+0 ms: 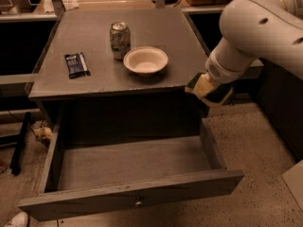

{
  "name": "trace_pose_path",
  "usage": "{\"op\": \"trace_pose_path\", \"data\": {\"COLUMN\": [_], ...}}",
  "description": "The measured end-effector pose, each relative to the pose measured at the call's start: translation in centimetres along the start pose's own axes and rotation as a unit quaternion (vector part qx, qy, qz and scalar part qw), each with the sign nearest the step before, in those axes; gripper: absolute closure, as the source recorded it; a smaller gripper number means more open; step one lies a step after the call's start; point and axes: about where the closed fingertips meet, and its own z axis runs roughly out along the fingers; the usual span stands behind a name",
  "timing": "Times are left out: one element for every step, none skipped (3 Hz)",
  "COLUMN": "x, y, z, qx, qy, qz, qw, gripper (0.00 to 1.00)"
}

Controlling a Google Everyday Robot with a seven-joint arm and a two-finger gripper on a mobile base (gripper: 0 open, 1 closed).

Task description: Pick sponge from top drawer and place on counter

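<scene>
In the camera view, we see the claw [208,90] at about 3 o'clock from the frame's middle. It is closed on the sponge [196,83], holding it in the air just off the bench's [94,37] front right corner and well above the drawer [132,200], which stands pulled out at 6 o'clock. We judge the height is for clearing the bench edge. The likely set-down is at 4 o'clock of the bowl [145,60], away from the can [120,40] and wrapper [76,64].
</scene>
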Motion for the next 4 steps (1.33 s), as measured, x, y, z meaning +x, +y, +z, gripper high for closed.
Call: {"op": "trace_pose_path", "data": {"x": [-4.8,-6.8,-8.7,-10.6], "y": [-0.8,-0.7,-1.0,-1.4], "z": [-0.5,-0.1,1.3,3.0], "qx": [0.009,0.01,0.017,0.033], "qy": [-0.009,-0.006,-0.001,0.0], "qz": [0.003,-0.001,-0.005,-0.014], "qw": [0.9999,0.9999,0.9998,0.9994], "gripper": [1.0,1.0,1.0,1.0]}}
